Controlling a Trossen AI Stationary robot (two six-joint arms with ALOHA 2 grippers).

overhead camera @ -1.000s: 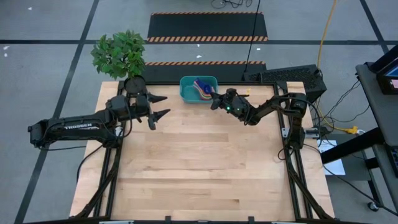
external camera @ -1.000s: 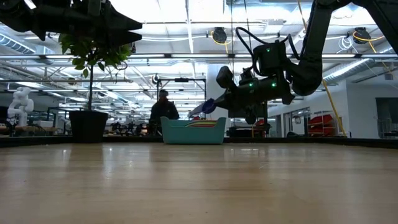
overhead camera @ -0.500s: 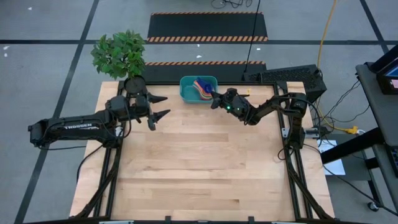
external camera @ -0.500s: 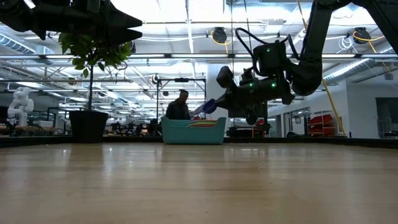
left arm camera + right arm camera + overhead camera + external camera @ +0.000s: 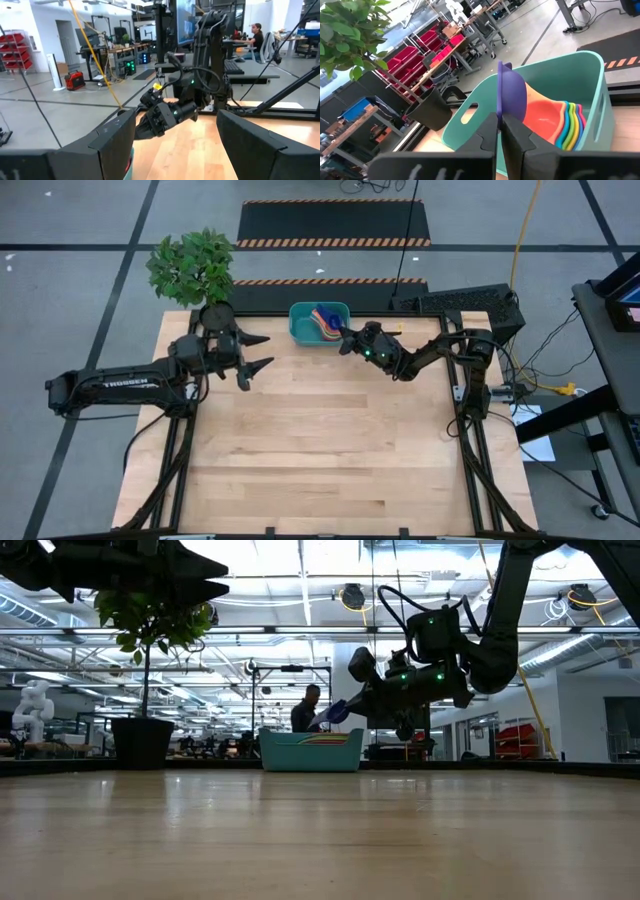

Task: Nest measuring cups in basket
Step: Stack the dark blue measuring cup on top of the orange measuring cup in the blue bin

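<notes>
The right gripper (image 5: 342, 340) is hovering at the rim of the teal basket (image 5: 303, 332), its fingers pinching the rim of a dark blue cup (image 5: 511, 95) held on edge just above the other cups (image 5: 560, 122), which are lying nested inside the basket. The left gripper (image 5: 258, 351) is waiting with fingers spread above the table (image 5: 320, 450), near the plant pot (image 5: 215, 313).

Both arms are matte black; the left arm (image 5: 120, 387) bears white lettering, the right arm (image 5: 440, 660) shows green lights and looping black cables.
</notes>
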